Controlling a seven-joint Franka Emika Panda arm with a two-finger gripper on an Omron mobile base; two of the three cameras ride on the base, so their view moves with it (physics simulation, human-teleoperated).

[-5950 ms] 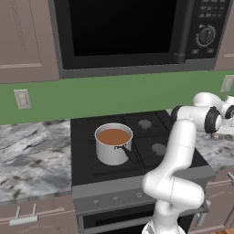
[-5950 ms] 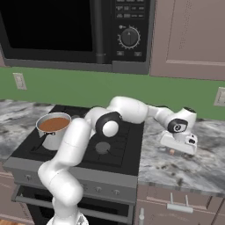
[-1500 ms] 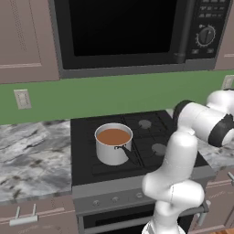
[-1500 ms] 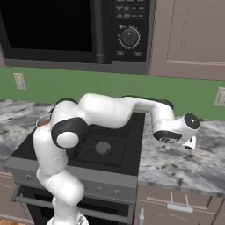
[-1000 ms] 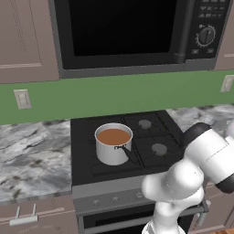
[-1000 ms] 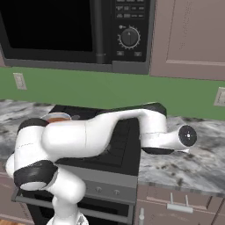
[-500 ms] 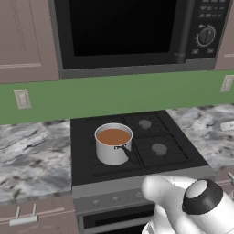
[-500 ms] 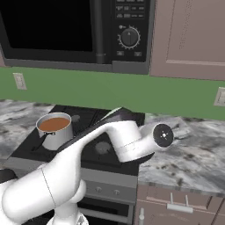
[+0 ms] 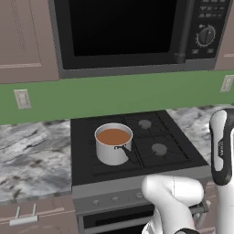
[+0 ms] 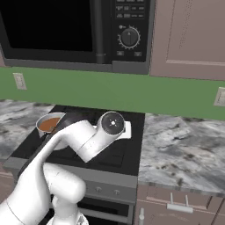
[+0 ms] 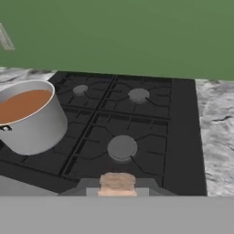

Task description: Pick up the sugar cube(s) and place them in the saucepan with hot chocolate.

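The saucepan (image 9: pixel 113 145) sits on the front-left burner of the black stove (image 9: pixel 173 157), filled nearly to the rim with hot chocolate (image 9: pixel 113 136), its black handle (image 9: pixel 128 153) pointing toward the front edge. In the hand view the gripper (image 11: pixel 117 185) is closed on a small pale, tan-topped block that looks like a sugar cube (image 11: pixel 117 182), held over the front of the stove to the right of the pan and well apart from it. The main risk is the sideways carry: the cube is small and pinched between narrow tips, so a quick swing could shake it loose onto the burner grates. Coming in too low could knock the pan's wall or handle and slosh the liquid, and letting go from too high could splash it.
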